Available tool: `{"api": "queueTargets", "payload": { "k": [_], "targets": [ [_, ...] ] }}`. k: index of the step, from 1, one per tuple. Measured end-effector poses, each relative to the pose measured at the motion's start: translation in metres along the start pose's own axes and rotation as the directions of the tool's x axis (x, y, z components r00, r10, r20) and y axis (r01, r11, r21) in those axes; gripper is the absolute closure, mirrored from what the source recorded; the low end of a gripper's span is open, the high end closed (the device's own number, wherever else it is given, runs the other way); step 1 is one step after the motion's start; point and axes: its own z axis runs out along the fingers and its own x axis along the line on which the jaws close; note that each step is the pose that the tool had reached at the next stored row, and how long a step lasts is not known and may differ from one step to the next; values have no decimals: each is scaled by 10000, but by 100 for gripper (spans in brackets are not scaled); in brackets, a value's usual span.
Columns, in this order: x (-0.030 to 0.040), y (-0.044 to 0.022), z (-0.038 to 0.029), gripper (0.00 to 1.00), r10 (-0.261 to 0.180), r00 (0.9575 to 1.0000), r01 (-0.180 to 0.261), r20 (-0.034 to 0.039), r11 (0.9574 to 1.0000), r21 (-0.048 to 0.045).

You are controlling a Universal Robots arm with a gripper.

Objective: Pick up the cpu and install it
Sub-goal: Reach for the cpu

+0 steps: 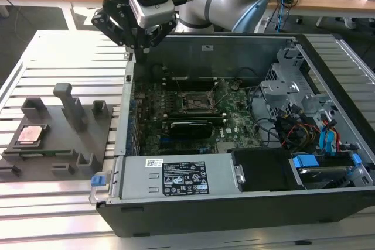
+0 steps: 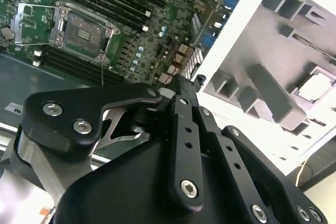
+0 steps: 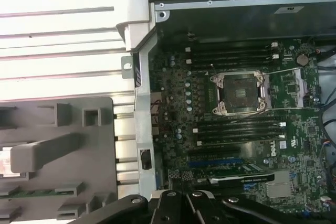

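Note:
The cpu (image 1: 30,134) is a small pale pink-silver square lying in a recess of the grey fixture plate (image 1: 61,147) at the exterior view's left; it also appears in the second wrist view (image 2: 317,86). My gripper (image 1: 140,48) hangs shut and empty above the back left corner of the open computer case (image 1: 234,206), well away from the cpu. Its black linkages meet in both wrist views (image 2: 178,83) (image 3: 181,196). The bare socket (image 1: 194,102) sits in the middle of the motherboard, its metal frame visible in both wrist views (image 2: 84,31) (image 3: 240,94).
Upright grey blocks (image 1: 71,106) stand on the fixture plate beside the cpu. The case's left wall (image 1: 126,109) rises between fixture and motherboard. Drive cages and cables (image 1: 299,115) fill the case's right side. A silver-grey power supply (image 1: 181,180) lies along its front.

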Motion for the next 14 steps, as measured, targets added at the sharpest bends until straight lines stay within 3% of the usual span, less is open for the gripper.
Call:
{"api": "queueTargets", "payload": {
  "k": [14],
  "targets": [
    [365,-27,-10,89,0,10000,0,0,10000,2]
  ]
}}
